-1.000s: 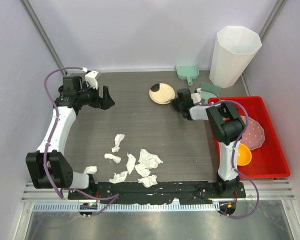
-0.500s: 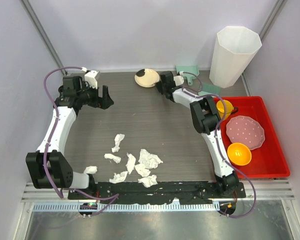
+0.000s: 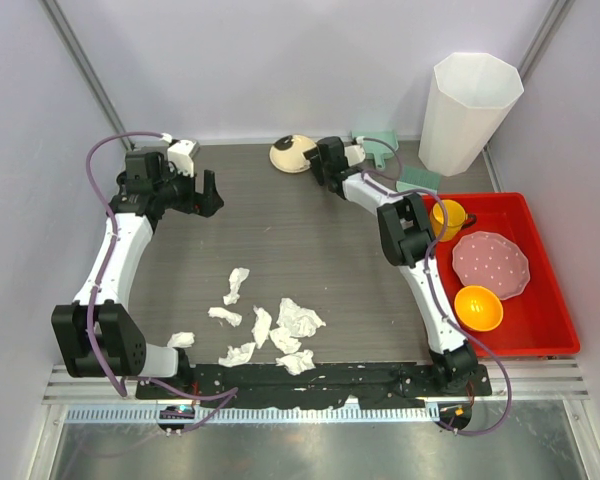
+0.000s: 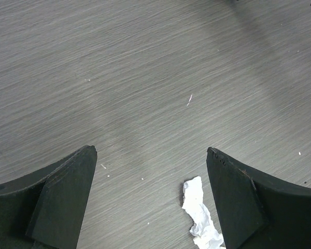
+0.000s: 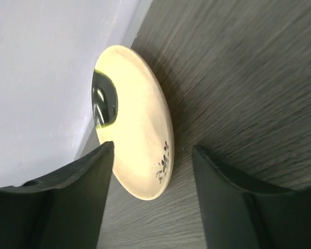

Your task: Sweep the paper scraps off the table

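Note:
Several crumpled white paper scraps (image 3: 270, 325) lie on the dark wood-grain table (image 3: 310, 240) near its front edge. One scrap (image 4: 199, 212) shows just ahead of my left gripper (image 4: 151, 150), which is open and empty. In the top view the left gripper (image 3: 205, 195) hovers at the back left, well away from the scraps. My right gripper (image 3: 315, 165) is open at the back wall. A cream plate (image 5: 137, 124) lies on the table partly between its spread fingers (image 5: 83, 192), and I see no grip on it.
A green dustpan (image 3: 375, 140) lies by the back wall next to the cream plate (image 3: 292, 153). A tall white bin (image 3: 470, 110) stands at the back right. A red tray (image 3: 555, 300) on the right holds a pink plate, a yellow cup and an orange bowl.
The right arm carried the cream plate from near the back centre to the back wall, then its jaws opened and let it go. The left arm stayed put.

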### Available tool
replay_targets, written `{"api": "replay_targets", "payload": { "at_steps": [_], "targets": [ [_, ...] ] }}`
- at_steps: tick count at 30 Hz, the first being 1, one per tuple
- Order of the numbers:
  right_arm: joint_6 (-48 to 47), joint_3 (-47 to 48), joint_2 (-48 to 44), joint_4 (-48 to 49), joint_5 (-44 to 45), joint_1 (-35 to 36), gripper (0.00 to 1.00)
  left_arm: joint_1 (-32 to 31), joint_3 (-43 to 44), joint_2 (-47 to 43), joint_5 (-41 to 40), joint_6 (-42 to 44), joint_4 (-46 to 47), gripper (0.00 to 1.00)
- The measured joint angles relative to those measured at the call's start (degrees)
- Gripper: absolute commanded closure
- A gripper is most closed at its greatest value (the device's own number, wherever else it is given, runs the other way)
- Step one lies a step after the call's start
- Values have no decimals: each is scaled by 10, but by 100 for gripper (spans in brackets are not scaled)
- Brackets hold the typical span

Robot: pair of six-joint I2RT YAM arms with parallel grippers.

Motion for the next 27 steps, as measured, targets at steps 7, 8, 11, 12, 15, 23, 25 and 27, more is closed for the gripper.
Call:
{"api": "replay_targets", "payload": {
  "at_steps": [7, 8, 11, 12, 15, 23, 25, 27],
  "targets": [
    [-122, -108, -82, 23, -15, 3, 14, 0, 0, 0, 1, 0, 0, 10],
    [-147, -127, -98, 24, -15, 3, 13, 0, 0, 0, 2, 0, 0, 10],
    [-259, -203, -172, 29, -14, 9, 12, 0, 0, 0, 3, 0, -1, 10],
    [-298, -225, -199, 31, -14, 11, 12, 0, 0, 0, 3, 0, 0, 9],
    [-410, -285, -289, 35, -14, 18, 11, 0, 0, 0, 3, 0, 0, 10],
    [-656, -359, -447, -8, -34, -14, 22, 0, 0, 0, 3, -1, -2, 10],
    [-684, -324, -436, -74, -29, -40, 33, 0, 0, 0, 3, -1, -4, 10],
    [-701, -289, -417, -133, -19, -75, 35, 0, 0, 0, 3, -3, -5, 10]
  ]
}}
